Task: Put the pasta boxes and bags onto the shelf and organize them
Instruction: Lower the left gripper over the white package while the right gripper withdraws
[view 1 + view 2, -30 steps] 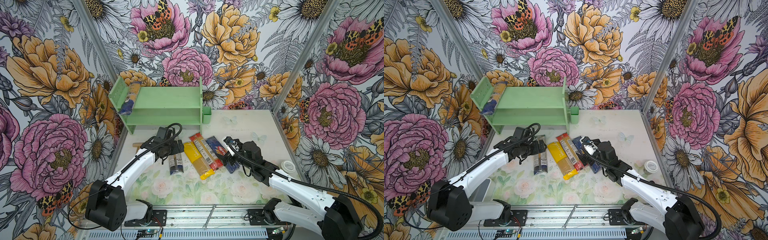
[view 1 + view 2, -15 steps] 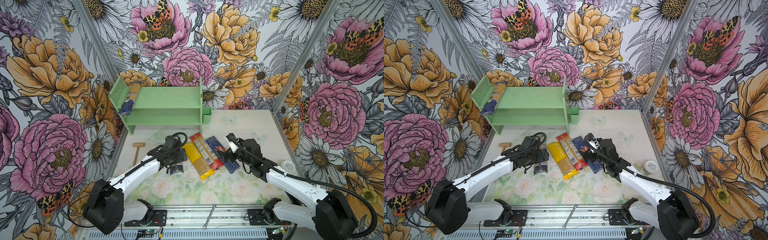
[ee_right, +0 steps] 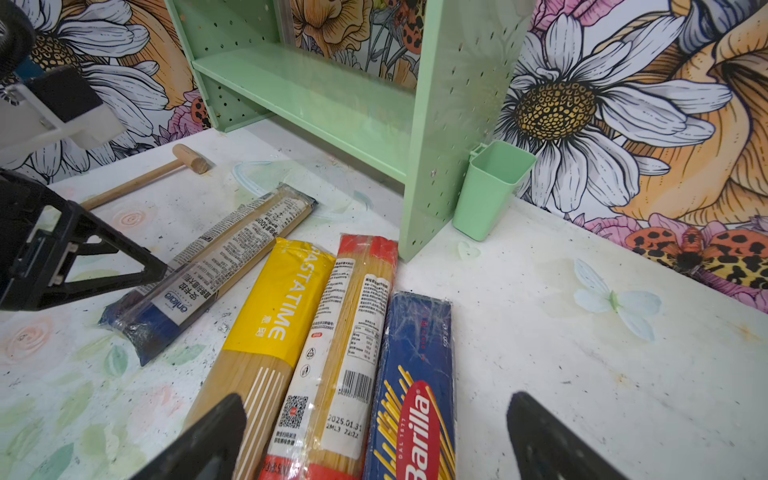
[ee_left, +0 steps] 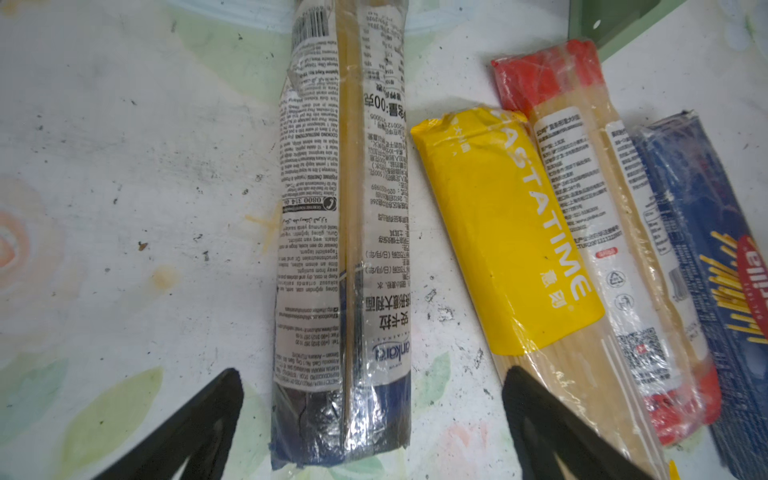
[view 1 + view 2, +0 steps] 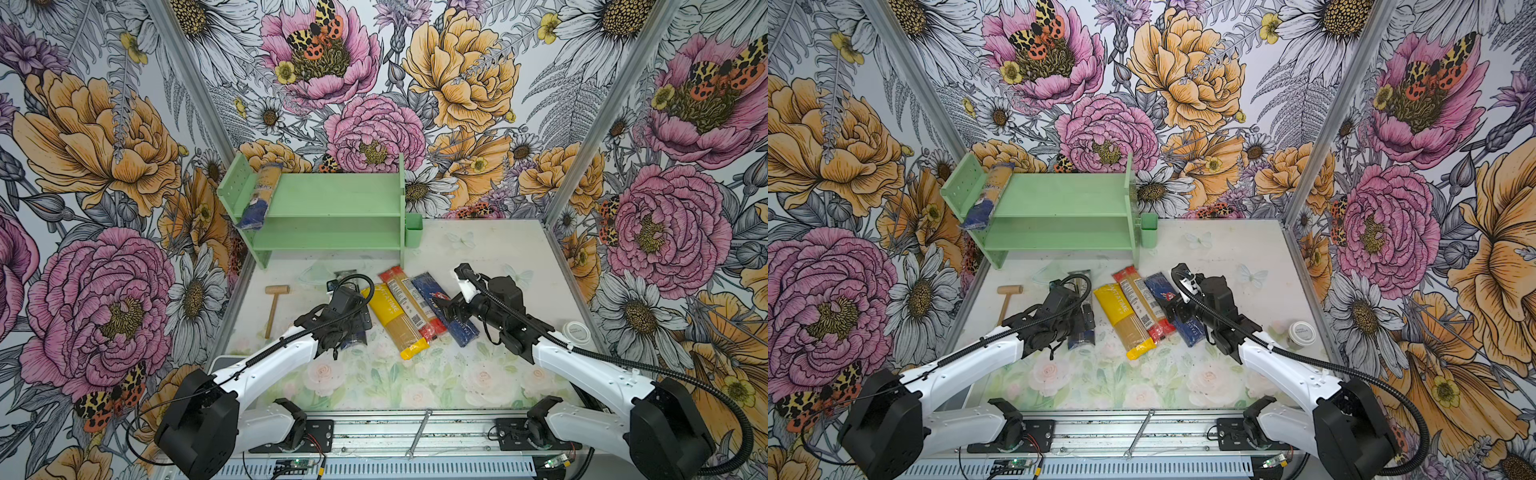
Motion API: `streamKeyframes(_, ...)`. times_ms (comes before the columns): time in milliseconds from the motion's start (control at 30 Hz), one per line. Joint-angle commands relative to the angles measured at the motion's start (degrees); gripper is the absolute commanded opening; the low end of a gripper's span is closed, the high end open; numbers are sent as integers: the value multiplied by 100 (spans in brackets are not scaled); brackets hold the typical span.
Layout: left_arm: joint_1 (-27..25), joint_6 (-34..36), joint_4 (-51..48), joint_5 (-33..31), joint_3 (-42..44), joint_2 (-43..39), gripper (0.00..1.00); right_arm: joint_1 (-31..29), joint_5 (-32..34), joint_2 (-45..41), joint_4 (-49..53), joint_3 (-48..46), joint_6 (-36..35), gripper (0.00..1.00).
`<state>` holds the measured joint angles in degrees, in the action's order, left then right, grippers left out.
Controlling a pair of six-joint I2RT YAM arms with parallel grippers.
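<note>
The mint-green shelf [image 5: 328, 208] stands at the back, with one blue-ended pasta bag [image 5: 259, 195] leaning at the left end of its upper tier. Several packs lie side by side on the table: a clear bag with a dark blue end [image 4: 345, 249], a yellow bag [image 5: 395, 320], a red-ended clear bag [image 5: 409, 303] and a dark blue Barilla box [image 3: 415, 374]. My left gripper [image 4: 372, 374] is open and straddles the blue-ended bag's near end without touching it. My right gripper [image 3: 376, 398] is open above the red-ended bag and the Barilla box.
A wooden mallet [image 5: 274, 307] lies left of the packs. A small green cup [image 5: 413, 230] hangs on the shelf's right side panel. A white-lidded jar [image 5: 575, 332] stands near the right wall. A wrench [image 5: 419, 432] rests on the front rail.
My left gripper has come away from the shelf toward the front and lowered over the blue-ended bag's near end. The right arm has shifted only slightly.
</note>
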<state>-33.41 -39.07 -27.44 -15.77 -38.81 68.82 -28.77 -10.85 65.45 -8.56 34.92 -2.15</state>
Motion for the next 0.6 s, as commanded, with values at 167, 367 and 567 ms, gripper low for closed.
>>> streamKeyframes(167, -253, -2, 560, -510, 336, -29, 99, 41, -145, 99, -236, -46, 135, 100)
streamKeyframes(367, -571, -22, 824, -949, 542, 59, 99, 43, -172, 165, -315, -57, 205, 100)
streamKeyframes(567, -694, -92, 1129, -1168, 800, 70, 99, 40, -180, 192, -409, -116, 252, 100)
